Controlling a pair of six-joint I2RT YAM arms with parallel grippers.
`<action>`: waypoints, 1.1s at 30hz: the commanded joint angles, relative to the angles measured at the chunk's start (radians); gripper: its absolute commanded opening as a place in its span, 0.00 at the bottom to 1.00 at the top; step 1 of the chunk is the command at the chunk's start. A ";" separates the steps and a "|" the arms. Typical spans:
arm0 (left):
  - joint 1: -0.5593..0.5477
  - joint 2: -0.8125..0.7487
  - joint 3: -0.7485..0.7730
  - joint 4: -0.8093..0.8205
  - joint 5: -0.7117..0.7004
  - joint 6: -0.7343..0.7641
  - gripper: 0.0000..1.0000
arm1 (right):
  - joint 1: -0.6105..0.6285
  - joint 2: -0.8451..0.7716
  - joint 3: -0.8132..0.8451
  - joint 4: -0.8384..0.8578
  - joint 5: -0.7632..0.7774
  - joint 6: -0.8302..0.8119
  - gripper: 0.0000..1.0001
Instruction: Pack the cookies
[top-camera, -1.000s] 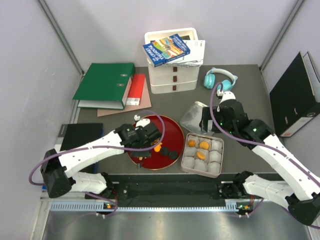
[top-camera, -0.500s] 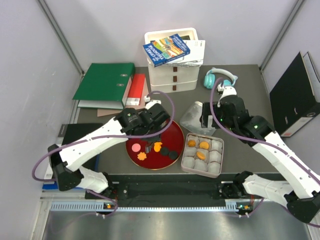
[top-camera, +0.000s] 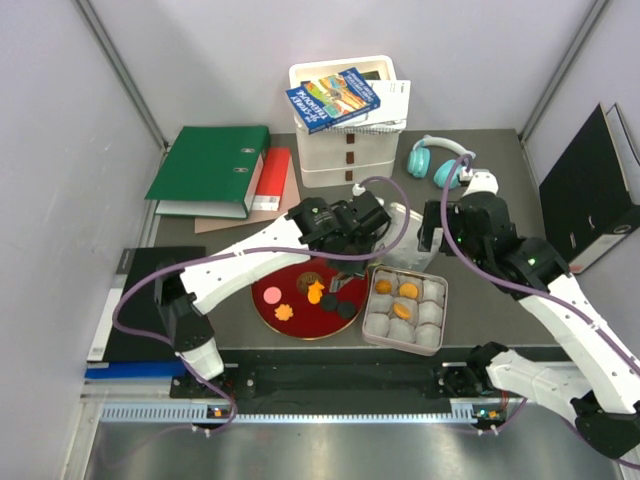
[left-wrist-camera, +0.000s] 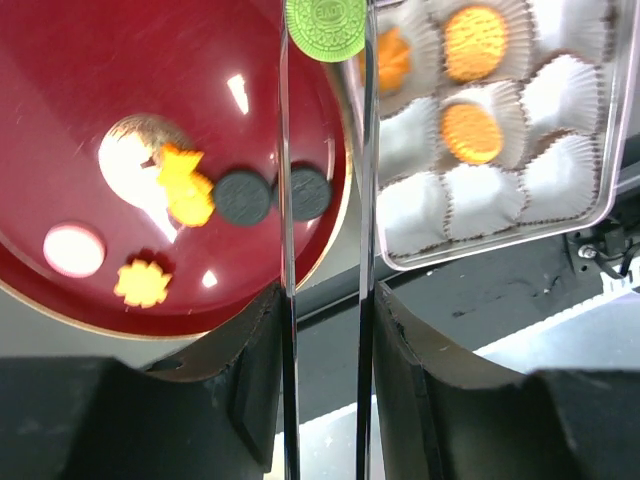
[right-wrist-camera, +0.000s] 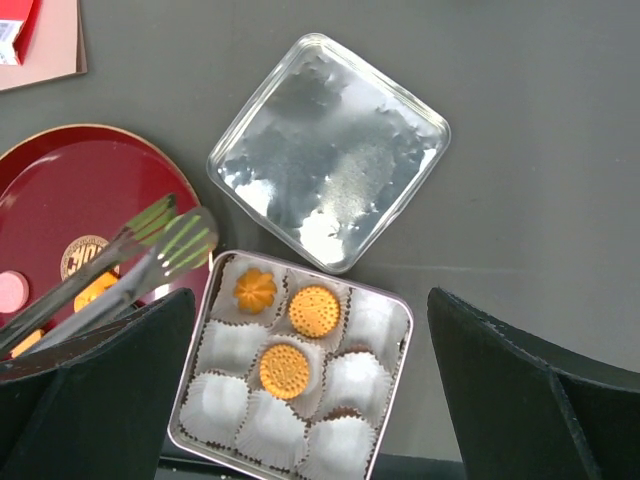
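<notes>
The left pincer (left-wrist-camera: 325, 310) is squeezing metal tongs (left-wrist-camera: 287, 200) gripping a round green cookie (left-wrist-camera: 325, 28) near the square metal tin (left-wrist-camera: 500, 243); the right pincer (right-wrist-camera: 310, 330) is hanging spread. Next, it is probably needing an empty paper cup (right-wrist-camera: 372, 322).

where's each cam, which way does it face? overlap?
Top: overhead, near edge, looking down at table; left arm, right arm show.
Left wrist: down along left claw and tongs pinching green cookie, over plate and tin.
Right wrist: straight down on lid and tin; open right claw at bottom corners.
Shared: plate and tin in all.
</notes>
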 joint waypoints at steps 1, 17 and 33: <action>-0.032 0.021 0.081 0.004 0.022 0.057 0.34 | -0.013 -0.044 0.010 -0.022 0.037 0.027 0.99; -0.118 0.223 0.388 -0.005 0.137 0.158 0.35 | -0.025 -0.063 0.053 -0.061 0.046 0.069 0.99; -0.175 0.270 0.382 -0.016 0.247 0.221 0.36 | -0.077 -0.093 0.119 -0.091 0.092 0.105 0.99</action>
